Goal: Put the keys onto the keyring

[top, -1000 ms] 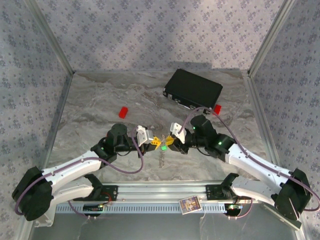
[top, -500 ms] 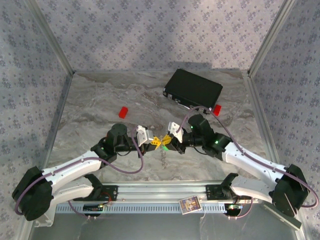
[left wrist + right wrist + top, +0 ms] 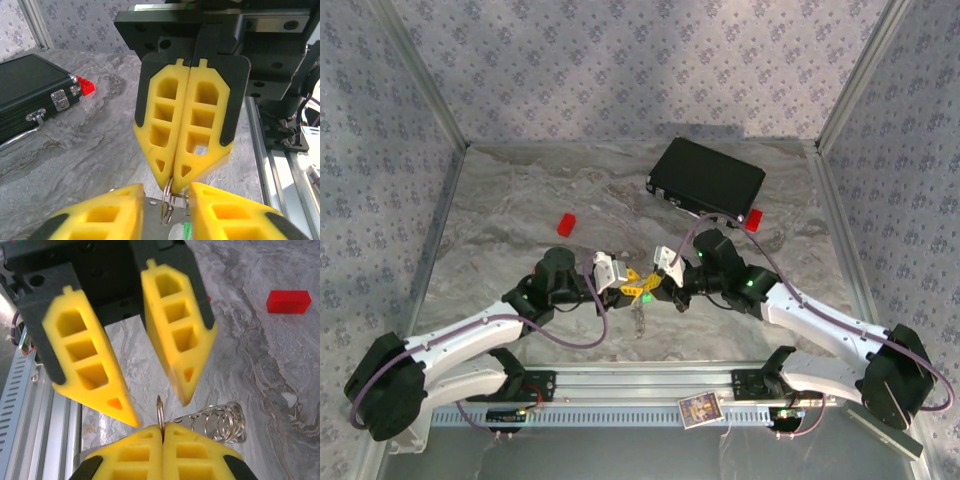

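The keyring [image 3: 160,412] is a silvery split ring with a string of small rings [image 3: 223,422] trailing from it. My right gripper [image 3: 162,432] is shut on the ring's edge, and in the left wrist view its closed yellow tips [image 3: 173,184] pinch the ring [image 3: 168,207] from above. My left gripper [image 3: 166,200] is open, one finger on each side of the ring and not touching it. A green key head [image 3: 186,232] peeks out beside a grey metal piece [image 3: 152,220] under the ring. From above, both grippers meet at mid table, left [image 3: 626,284] and right [image 3: 652,288], with the green key [image 3: 644,297] between them.
A black case [image 3: 707,178] lies at the back right, with a red block [image 3: 754,219] at its near corner. Another red block [image 3: 566,223] sits at mid left. The metal rail [image 3: 620,385] runs along the near edge.
My right gripper moved left and shut on the ring. My left gripper, shut before, has opened. The hanging rings shifted slightly left.
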`<state>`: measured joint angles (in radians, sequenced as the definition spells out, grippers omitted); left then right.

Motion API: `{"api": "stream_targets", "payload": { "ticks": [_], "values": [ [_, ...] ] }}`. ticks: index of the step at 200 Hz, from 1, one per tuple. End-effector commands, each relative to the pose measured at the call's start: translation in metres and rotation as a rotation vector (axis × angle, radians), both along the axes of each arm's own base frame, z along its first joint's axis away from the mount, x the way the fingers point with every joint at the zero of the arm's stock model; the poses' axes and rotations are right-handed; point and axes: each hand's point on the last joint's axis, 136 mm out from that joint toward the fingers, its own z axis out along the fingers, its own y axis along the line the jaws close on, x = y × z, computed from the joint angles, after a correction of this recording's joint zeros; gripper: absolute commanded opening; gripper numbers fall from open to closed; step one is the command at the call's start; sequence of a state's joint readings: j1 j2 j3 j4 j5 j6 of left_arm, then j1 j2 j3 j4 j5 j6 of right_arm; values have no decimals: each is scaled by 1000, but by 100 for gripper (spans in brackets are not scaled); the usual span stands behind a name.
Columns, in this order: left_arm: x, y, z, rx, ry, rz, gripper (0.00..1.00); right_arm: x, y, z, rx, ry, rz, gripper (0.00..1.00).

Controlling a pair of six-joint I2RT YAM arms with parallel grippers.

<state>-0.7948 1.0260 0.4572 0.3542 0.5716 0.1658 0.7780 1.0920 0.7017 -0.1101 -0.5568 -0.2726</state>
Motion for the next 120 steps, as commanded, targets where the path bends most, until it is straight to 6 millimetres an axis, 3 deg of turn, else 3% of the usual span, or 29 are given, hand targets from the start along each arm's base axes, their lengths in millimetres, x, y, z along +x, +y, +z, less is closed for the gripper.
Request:
{"api": "stream_targets", "payload": {
  "ticks": [1, 47, 120],
  "values": [
    [-1, 2, 10, 27, -46, -1, 32, -1, 1, 11, -26, -39, 28, 0],
    [-3, 11, 4, 101, -58, 10, 33, -3, -4, 9, -131, -67, 65, 0],
    [-7, 4, 12, 55, -46, -29, 24, -8, 5, 19, -200, -110, 137, 0]
  ]
}}
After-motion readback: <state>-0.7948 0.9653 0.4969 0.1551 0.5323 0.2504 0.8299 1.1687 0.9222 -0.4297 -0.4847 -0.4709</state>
